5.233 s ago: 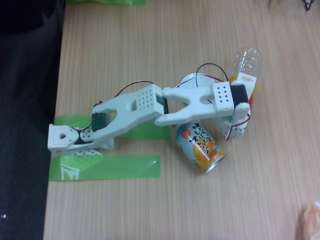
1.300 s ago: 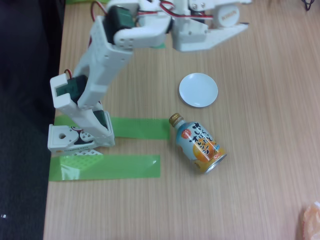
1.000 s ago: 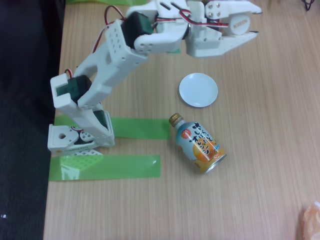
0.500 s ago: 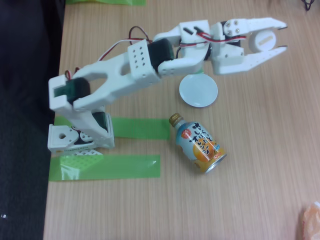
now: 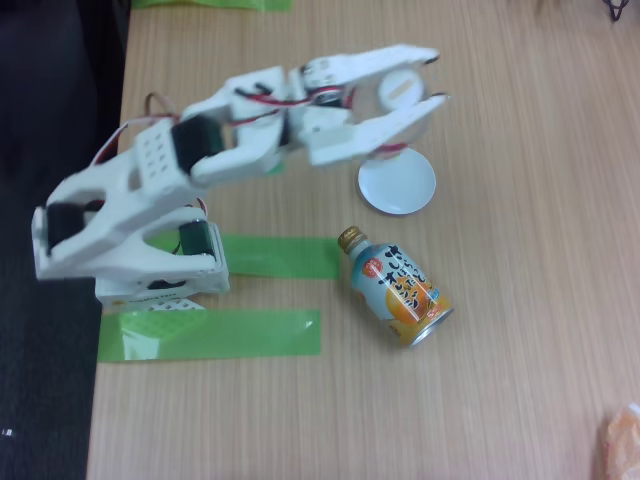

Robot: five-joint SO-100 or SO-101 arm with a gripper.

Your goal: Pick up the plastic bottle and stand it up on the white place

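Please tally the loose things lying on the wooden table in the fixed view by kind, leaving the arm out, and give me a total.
Bottle-cans: 1, the light-blue and orange bottle-can, on its side.
White discs: 1, the white disc, nothing on it.
Green tape strips: 3, one upper strip, one lower strip, one strip at the top edge.
Orange things at the corner: 1.
Total: 6.

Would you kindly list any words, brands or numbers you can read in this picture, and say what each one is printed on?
No text here can be read for certain.
Bottle-can, lying on the table: dark characters on its light-blue and orange label, too blurred to read.
Bottle in the gripper: a faint orange mark on the round white cap, too blurred to read.
White disc and green tape strips: no print visible.
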